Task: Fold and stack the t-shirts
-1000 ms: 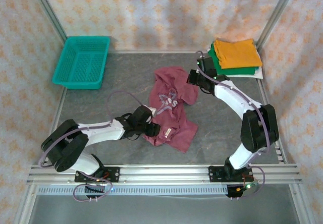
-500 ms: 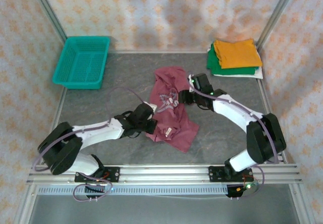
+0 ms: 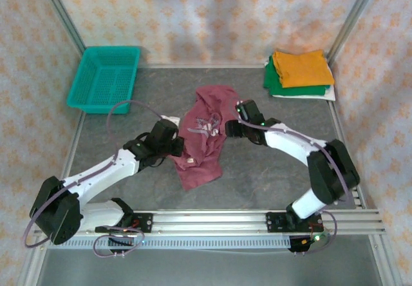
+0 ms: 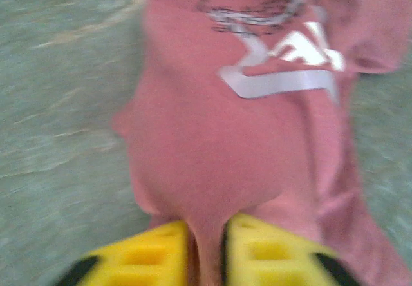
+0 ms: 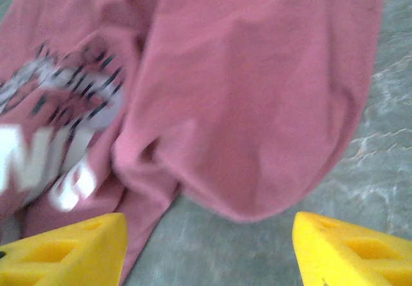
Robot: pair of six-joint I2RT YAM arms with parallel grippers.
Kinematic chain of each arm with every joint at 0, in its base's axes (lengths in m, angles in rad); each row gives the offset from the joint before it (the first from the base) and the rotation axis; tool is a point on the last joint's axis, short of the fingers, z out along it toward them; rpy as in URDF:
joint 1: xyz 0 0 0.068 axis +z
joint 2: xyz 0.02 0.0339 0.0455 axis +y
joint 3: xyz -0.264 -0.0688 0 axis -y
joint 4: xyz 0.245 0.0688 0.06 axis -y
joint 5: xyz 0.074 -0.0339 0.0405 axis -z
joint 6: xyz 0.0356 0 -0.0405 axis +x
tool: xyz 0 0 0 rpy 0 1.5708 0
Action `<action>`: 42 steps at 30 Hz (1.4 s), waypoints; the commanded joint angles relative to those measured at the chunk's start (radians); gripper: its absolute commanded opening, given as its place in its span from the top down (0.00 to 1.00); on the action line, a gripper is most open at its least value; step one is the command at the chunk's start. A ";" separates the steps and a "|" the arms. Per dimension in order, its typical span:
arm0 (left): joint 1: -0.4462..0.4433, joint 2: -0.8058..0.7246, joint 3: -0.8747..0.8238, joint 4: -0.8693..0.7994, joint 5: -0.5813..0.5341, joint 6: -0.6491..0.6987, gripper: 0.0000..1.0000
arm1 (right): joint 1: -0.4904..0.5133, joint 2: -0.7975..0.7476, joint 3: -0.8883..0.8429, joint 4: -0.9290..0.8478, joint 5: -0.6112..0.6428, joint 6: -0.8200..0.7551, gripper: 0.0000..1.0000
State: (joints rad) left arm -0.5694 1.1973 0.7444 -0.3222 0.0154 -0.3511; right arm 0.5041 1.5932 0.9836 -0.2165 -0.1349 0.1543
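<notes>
The maroon t-shirt point(image 3: 203, 145) lies crumpled mid-table, white lettering point(image 4: 283, 57) facing up. My left gripper point(image 3: 177, 145) is at its left edge; in the left wrist view the yellow fingers point(image 4: 151, 252) pinch a fold of maroon cloth point(image 4: 206, 170), the gripper point(image 4: 207, 238) shut on it. My right gripper point(image 3: 232, 129) sits at the shirt's right edge. In the right wrist view it point(image 5: 209, 238) stands open over bare table, with the cloth's rounded edge point(image 5: 257, 138) just ahead. Folded orange point(image 3: 301, 67), green point(image 3: 283, 86) and white point(image 3: 331, 95) t-shirts are stacked at the back right.
A teal mesh basket point(image 3: 105, 78) stands at the back left. The grey tabletop point(image 3: 270, 170) is bordered by metal frame rails, with patterned curtains behind and at both sides. The left arm's cable loops over the table near the basket.
My left gripper has moved left and back, dragging the shirt's lower part into a narrower shape. My right gripper came forward along the shirt's right edge and opened.
</notes>
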 commanded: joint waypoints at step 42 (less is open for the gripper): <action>0.073 -0.075 0.304 -0.066 -0.144 0.208 1.00 | -0.214 -0.143 0.198 -0.003 -0.297 0.236 1.00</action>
State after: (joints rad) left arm -0.5365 1.1736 0.9691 -0.3466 -0.0944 -0.2146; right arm 0.2901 1.5280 1.1542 -0.1703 -0.4366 0.3779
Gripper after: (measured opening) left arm 0.045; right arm 0.045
